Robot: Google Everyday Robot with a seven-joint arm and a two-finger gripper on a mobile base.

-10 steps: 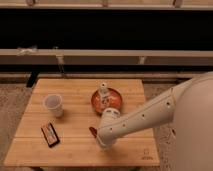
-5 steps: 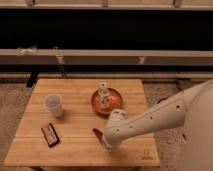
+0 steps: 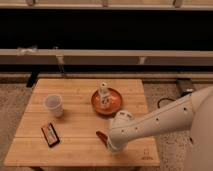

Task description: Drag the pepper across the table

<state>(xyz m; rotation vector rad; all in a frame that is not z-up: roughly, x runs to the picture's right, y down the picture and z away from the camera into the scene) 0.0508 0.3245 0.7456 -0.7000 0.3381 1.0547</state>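
The white arm [image 3: 165, 120] is seen reaching in from the right edge of the view, sloped down and leftward across the front right part of the table [image 3: 75, 145]. Its thick wrist section is bent downward near the front edge, and the hand [image 3: 111, 146] is pointed down at the table top, largely hidden under the wrist. The hand is partly opened, but whether anything is held in it cannot be told.

The pepper [image 3: 102, 136] is seen as a small dark-red sliver lying on the table just left of the wrist, its right end covered by the arm. Contact between hand and pepper cannot be confirmed.

Behind the arm, near the table's middle, a reddish-brown plate [image 3: 95, 101] is noted, with a small pale bottle [image 3: 104, 92] standing upright on it. A white cup [image 3: 53, 104] is standing upright toward the left side. A flat dark red-and-black packet [image 3: 50, 135] is lying near the front left. A small dark logo mark [image 3: 145, 156] is visible at the front right corner.
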